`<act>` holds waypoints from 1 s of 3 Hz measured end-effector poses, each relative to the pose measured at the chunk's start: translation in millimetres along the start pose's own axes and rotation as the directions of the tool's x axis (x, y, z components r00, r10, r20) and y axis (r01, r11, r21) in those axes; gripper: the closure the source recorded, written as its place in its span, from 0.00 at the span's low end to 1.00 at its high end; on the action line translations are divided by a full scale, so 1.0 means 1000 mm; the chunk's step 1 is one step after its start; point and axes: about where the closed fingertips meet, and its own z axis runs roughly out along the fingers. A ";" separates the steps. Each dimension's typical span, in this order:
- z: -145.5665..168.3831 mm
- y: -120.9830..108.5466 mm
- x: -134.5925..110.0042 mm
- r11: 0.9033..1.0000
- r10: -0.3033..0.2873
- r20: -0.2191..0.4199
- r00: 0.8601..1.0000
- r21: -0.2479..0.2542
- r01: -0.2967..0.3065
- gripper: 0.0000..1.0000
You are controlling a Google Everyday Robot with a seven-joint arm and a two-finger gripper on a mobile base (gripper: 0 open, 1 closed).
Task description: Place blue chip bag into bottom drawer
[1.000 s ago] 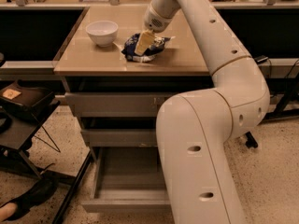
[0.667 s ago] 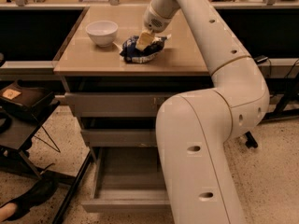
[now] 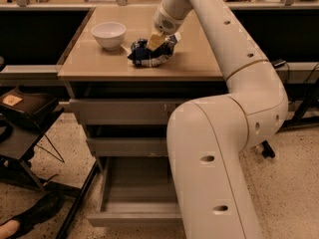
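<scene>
The blue chip bag (image 3: 148,55) lies crumpled on the tan cabinet top, right of the white bowl. My gripper (image 3: 155,41) reaches down from the arm onto the bag's upper right part and is shut on it, with the bag still resting on the top. The bottom drawer (image 3: 134,203) is pulled open below the two upper drawers, showing a bare grey tray. My arm's large lower link hides the drawer's right part.
A white bowl (image 3: 108,34) stands left of the bag. The two upper grey drawers (image 3: 119,112) are closed. A black stand (image 3: 27,118) and a person's shoe (image 3: 30,218) are at the left on the floor. A counter runs behind the cabinet.
The gripper has pressed into the bag, and the bag has bunched up and shifted slightly left. The drawers and bowl have not moved.
</scene>
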 end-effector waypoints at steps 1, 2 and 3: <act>0.004 0.003 -0.004 1.000 -0.006 0.018 1.000 -0.006 0.006 1.00; -0.028 0.008 -0.012 0.999 -0.032 0.086 0.996 0.035 0.029 1.00; -0.116 0.014 -0.012 0.981 -0.037 0.182 0.983 0.193 0.002 1.00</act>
